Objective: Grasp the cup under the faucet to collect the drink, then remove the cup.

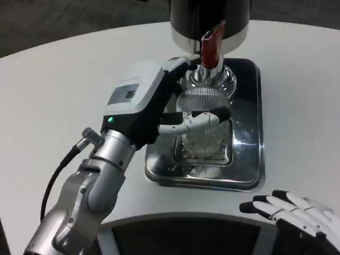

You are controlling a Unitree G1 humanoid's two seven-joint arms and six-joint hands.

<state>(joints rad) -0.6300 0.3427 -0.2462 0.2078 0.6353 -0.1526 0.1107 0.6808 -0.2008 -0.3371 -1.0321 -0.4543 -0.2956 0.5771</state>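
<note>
Head view: left hand [159, 106] is above a clear ribbed cup [204, 125], fingers [199, 118] by the red lever, not holding the cup. Cup stands upright on the silver drip tray [245, 170], right under the faucet [211, 50] with its red lever, below the black dispenser [210, 18] at the far side of the white desk [48, 95]. Right hand [295, 212] hovers at the near right, fingers spread, holding nothing.
</note>
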